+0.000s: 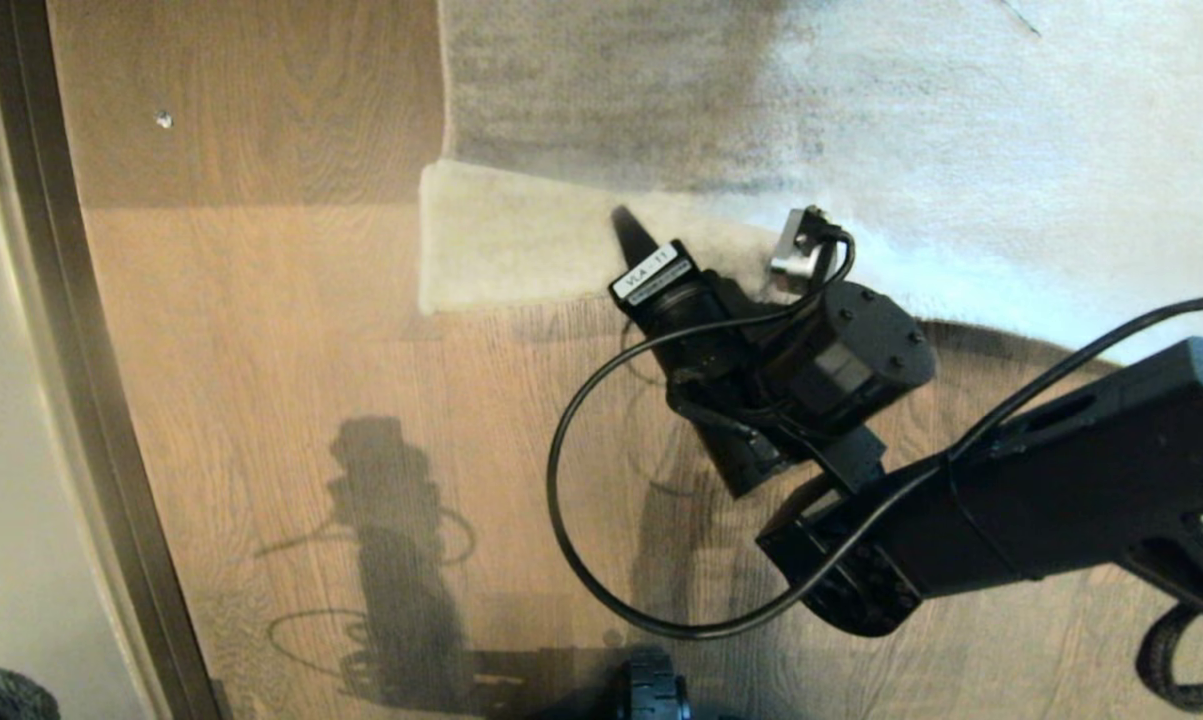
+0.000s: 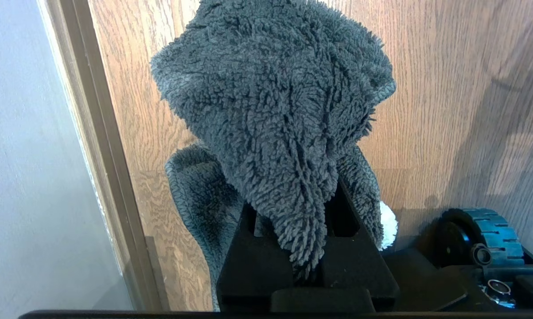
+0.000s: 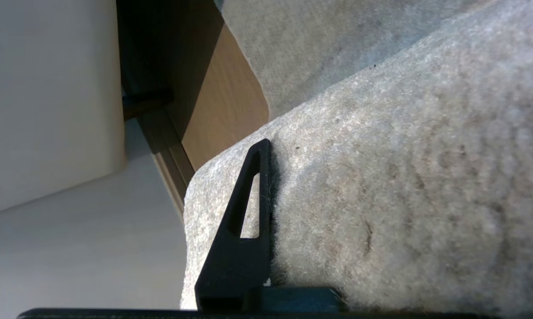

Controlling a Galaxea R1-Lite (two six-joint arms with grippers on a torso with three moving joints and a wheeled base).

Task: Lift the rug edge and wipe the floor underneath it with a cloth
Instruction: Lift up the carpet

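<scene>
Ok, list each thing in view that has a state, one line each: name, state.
rug edge: folded back, cream underside up, pinched by the right gripper.
cloth: bunched, clamped in the left gripper, off the floor.
floor: bare where the rug is turned back, not yet being wiped.
right gripper: shut on the rug edge.
left gripper: shut on the cloth, parked by the base.

Warm brown wood-grain floor (image 1: 291, 400) runs beside a pale wall (image 1: 1, 560), edged by a brown baseboard strip (image 1: 81, 380); bright light casts hard shadows.
</scene>
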